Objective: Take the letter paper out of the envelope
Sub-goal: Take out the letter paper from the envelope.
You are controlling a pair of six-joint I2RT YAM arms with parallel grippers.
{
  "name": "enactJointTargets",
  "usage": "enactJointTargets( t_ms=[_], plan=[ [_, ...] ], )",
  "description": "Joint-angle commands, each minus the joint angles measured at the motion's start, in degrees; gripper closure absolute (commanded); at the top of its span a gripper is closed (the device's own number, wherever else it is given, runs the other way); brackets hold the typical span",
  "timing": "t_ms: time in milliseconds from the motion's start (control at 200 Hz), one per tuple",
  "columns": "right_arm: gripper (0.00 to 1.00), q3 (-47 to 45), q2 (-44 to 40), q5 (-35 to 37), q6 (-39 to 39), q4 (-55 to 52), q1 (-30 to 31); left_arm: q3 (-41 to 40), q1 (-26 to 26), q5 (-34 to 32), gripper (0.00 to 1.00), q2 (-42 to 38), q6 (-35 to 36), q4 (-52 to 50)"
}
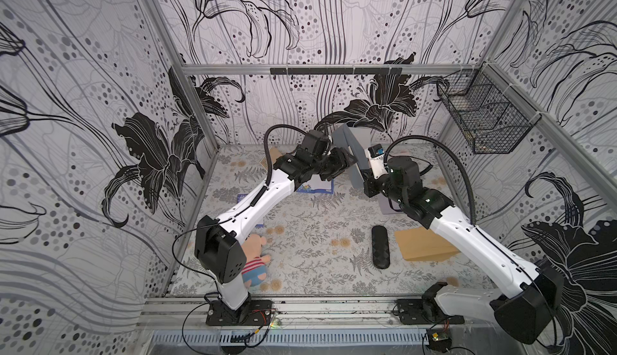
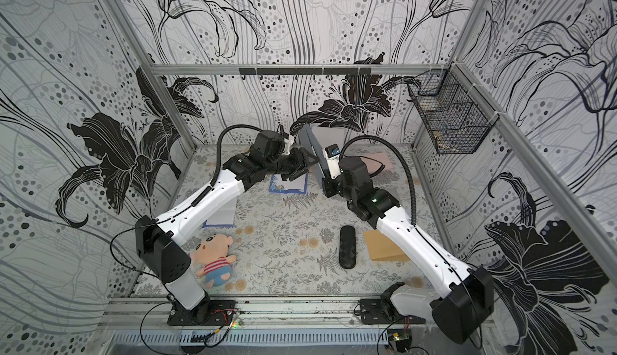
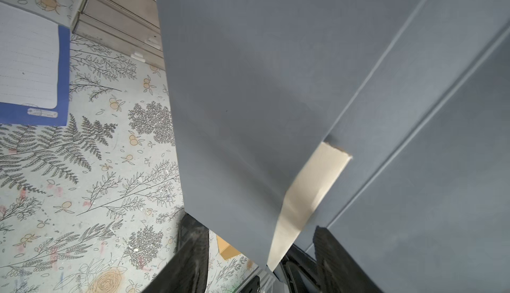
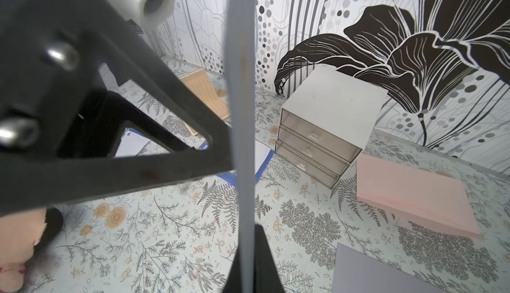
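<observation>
A grey envelope (image 1: 354,146) (image 2: 317,143) stands upright in the air over the back of the table, with my right gripper (image 4: 248,253) shut on its lower edge. Its flap (image 3: 234,112) hangs open, and a cream strip (image 3: 311,195) shows between flap and body. My left gripper (image 3: 262,253) (image 1: 347,161) is open, its fingers (image 3: 190,250) either side of the flap's corner and not pressing it. A lined letter paper (image 2: 290,184) (image 3: 30,65) with a blue border lies flat on the table below the left gripper. The envelope's inside is hidden.
Behind the envelope stands a white drawer box (image 4: 331,123), with a pink pad (image 4: 414,195) and a grey sheet (image 4: 372,269) nearby. A black case (image 1: 380,246), a brown envelope (image 1: 424,244) and a plush doll (image 2: 213,259) lie nearer the front. A wire basket (image 1: 484,116) hangs on the right wall.
</observation>
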Motion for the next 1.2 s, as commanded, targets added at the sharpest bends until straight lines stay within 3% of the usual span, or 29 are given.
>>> enactJointTargets(
  t_ms=[0, 345, 946, 1196],
  plan=[
    [1.0, 0.7, 0.3, 0.6, -1.3, 0.9, 0.7, 2.6, -0.7, -2.4, 0.37, 0.3, 1.8, -0.6],
    [1.0, 1.6, 1.8, 1.5, -3.4, 0.8, 4.1, 5.3, -0.9, -3.9, 0.5, 2.2, 3.0, -4.9],
    [1.0, 0.5, 0.5, 1.5, -0.2, 0.9, 4.8, 6.1, -0.8, -5.2, 0.92, 3.5, 4.5, -6.3],
    [1.0, -0.6, 1.2, 3.2, 0.2, -0.8, 4.8, 6.5, -0.8, -5.2, 1.0, 3.0, 3.8, -6.8]
  ],
)
